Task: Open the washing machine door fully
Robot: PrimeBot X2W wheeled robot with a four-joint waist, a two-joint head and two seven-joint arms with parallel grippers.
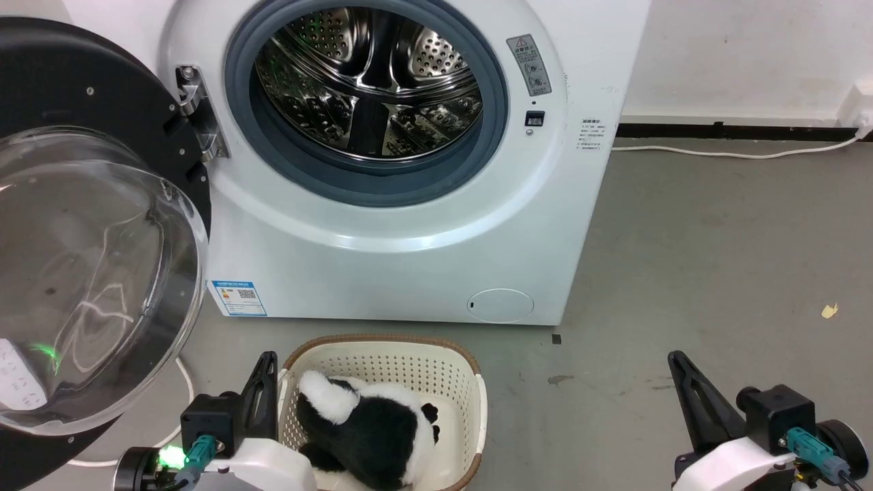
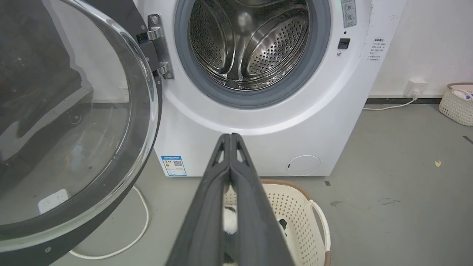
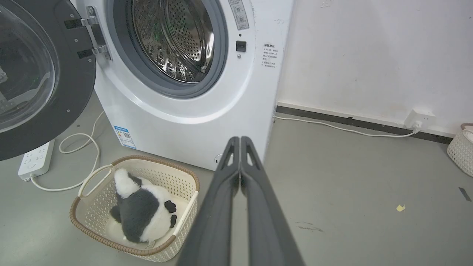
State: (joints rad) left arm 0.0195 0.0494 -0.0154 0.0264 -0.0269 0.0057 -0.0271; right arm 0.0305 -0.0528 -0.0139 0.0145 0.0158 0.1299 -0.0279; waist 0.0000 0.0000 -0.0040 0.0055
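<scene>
The washing machine door (image 1: 89,259) hangs wide on its left hinge (image 1: 198,112), its clear glass bowl bulging toward me inside the glossy black ring; it also shows as the door (image 2: 70,122) and the door (image 3: 33,74). The white washing machine (image 1: 409,259) stands with its steel drum hole (image 1: 372,82) uncovered. My left gripper (image 1: 267,360) is shut and holds nothing, low beside the basket, apart from the door. My right gripper (image 1: 675,360) is shut too, over the bare floor right of the machine. Both pairs of fingers (image 2: 231,138) (image 3: 240,142) press together in the wrist views.
A cream laundry basket (image 1: 470,389) with a black-and-white plush panda (image 1: 372,426) sits on the floor before the machine. A white power strip (image 3: 35,160) and cable (image 3: 79,147) lie under the door. Another basket (image 2: 458,103) stands by the wall at the right.
</scene>
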